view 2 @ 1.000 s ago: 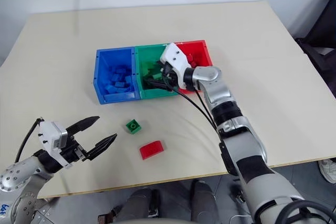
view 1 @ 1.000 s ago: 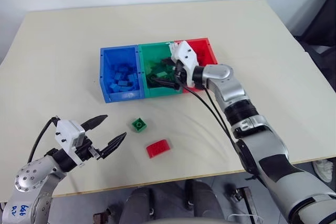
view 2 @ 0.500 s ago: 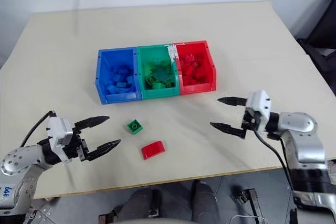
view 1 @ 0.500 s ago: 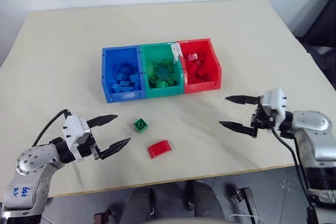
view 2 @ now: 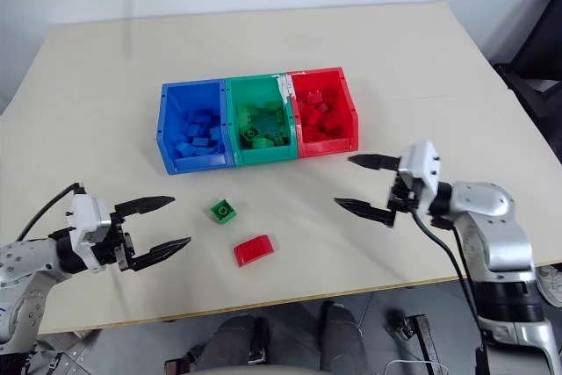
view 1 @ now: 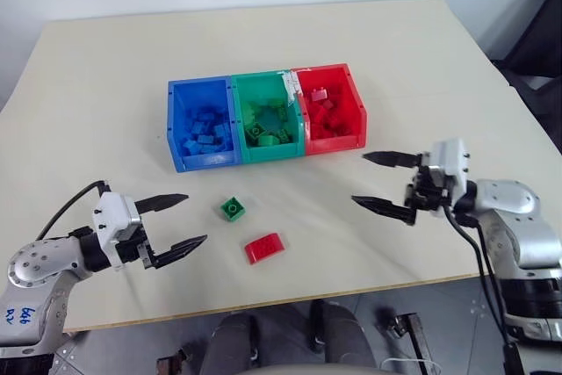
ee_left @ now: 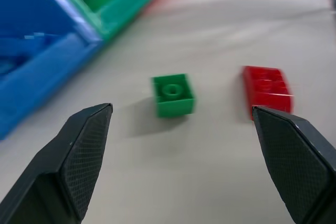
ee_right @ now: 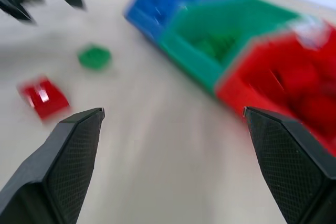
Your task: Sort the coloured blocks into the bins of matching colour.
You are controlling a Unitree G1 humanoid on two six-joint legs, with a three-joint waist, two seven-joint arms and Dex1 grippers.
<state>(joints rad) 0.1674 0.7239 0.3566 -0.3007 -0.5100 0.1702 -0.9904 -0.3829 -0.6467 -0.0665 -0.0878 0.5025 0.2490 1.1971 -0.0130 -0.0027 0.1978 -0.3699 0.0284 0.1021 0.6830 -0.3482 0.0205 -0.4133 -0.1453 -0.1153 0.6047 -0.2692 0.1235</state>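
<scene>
A green block (view 1: 233, 208) and a red rounded-top block (view 1: 265, 248) lie loose on the table in front of the bins. The blue bin (view 1: 208, 161), green bin (view 1: 274, 152) and red bin (view 1: 338, 142) stand joined in a row, each holding several blocks of its own colour. My left gripper (view 1: 195, 219) hovers open just left of the two loose blocks and points at them. In the left wrist view the green block (ee_left: 173, 94) and red block (ee_left: 268, 90) sit ahead of its fingers. My right gripper (view 1: 359, 178) is open and empty, right of the blocks and in front of the red bin.
The beige table (view 1: 105, 85) spreads wide around the bins. Its front edge (view 1: 290, 305) runs close in front of the red block. A dark object (view 1: 540, 41) stands off the table at the right.
My right gripper has left the green bin and swung back to the right front of the table, staying open. My left gripper has turned slightly toward the loose blocks.
</scene>
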